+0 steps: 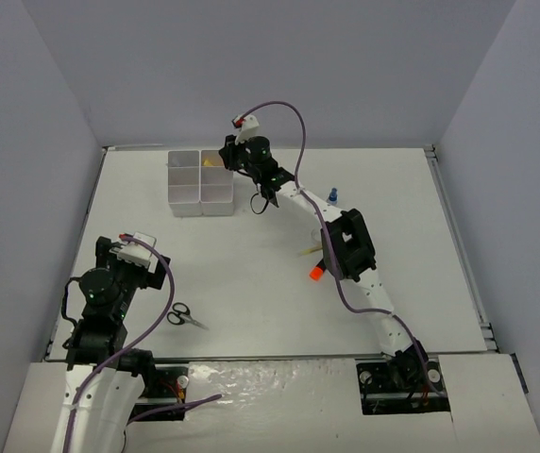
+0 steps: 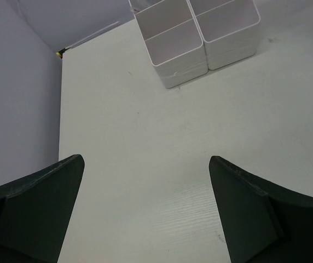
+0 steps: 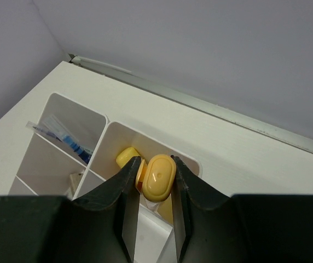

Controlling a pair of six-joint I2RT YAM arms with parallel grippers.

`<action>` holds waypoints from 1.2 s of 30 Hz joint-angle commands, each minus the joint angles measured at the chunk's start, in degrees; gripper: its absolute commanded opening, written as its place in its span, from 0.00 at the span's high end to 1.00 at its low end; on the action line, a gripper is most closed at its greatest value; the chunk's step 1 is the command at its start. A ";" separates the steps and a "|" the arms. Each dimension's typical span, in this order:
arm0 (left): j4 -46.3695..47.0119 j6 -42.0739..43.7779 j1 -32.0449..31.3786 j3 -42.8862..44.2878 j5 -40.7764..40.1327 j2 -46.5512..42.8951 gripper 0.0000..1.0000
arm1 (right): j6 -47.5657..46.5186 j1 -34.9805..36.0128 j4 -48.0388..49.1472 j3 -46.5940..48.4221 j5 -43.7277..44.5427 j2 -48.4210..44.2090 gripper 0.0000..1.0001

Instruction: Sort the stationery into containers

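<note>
My right gripper (image 3: 155, 160) is opening around a yellow marker (image 3: 160, 176), end-on over the far right compartment of the white containers (image 3: 107, 123). A second yellow piece (image 3: 126, 157) lies inside that compartment. The compartment to its left holds a clear pen with blue markings (image 3: 69, 139). In the top view the right gripper (image 1: 235, 156) hangs over the back right corner of the containers (image 1: 199, 170). Black-handled scissors (image 1: 187, 316) lie on the table near my left arm. My left gripper (image 2: 145, 208) stands open above bare table, with the containers (image 2: 200, 38) ahead of it.
An orange-capped marker (image 1: 315, 273) and a thin yellow pen (image 1: 310, 249) lie beside the right arm's elbow. A small blue-capped bottle (image 1: 332, 195) stands right of the arm. A black cable loop of my right gripper hangs right of the containers. Grey walls enclose the table.
</note>
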 commanded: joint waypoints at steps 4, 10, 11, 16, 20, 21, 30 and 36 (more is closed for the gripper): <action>3.77 0.63 0.47 1.07 0.42 0.89 0.03 | -1.48 0.32 2.21 0.67 -3.39 -5.88 0.42; 3.74 0.63 0.56 1.48 0.90 1.10 0.03 | -1.94 0.95 -0.35 -4.37 -4.56 -14.59 0.31; 3.61 0.63 0.56 1.68 1.00 1.10 0.03 | -2.11 1.06 -0.66 -5.83 -4.59 -16.59 0.30; 1.79 1.11 0.64 3.56 1.26 0.83 0.03 | -3.44 1.49 -10.91 -15.37 -2.21 -30.00 0.29; 1.65 0.85 0.64 3.24 0.91 -0.49 0.03 | 0.64 1.72 -22.66 -29.43 8.21 -45.26 0.29; 1.84 0.59 0.64 3.02 0.95 -0.83 0.03 | 2.15 1.79 -24.85 -34.49 11.98 -48.12 0.29; 3.78 -2.03 0.66 1.33 3.22 -3.33 0.03 | 23.86 -0.19 -36.08 -63.97 30.36 -66.34 0.23; 2.84 -1.76 0.66 1.40 2.95 -4.30 0.03 | 40.70 -0.46 -39.24 -69.43 31.49 -64.26 0.22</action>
